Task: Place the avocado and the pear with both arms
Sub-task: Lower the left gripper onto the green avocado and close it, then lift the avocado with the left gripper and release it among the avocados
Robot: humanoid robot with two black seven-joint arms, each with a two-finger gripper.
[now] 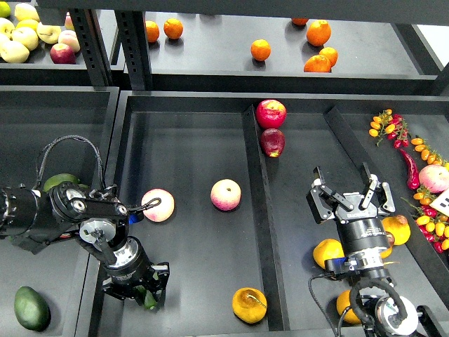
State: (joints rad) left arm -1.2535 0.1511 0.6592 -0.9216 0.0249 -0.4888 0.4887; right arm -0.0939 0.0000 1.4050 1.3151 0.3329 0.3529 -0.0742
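My left gripper (138, 288) is at the lower left of the middle tray (196, 147), pointing down, shut on the avocado (149, 301). Only a small glossy green part of the avocado shows between the fingers. The pear (249, 305), golden yellow-orange with a thin brown stem, lies on the tray floor to the right of that gripper, near the front edge. My right gripper (352, 196) is open and empty over the right tray, its fingers spread and pointing away from me.
Two pink apples (158, 204) (226, 194) lie mid-tray and two red apples (271, 113) by the divider (256, 210). Yellow fruits (327, 251) lie around my right arm. A dark green fruit (31, 307) lies in the left bin. Oranges (260, 50) are on the shelf.
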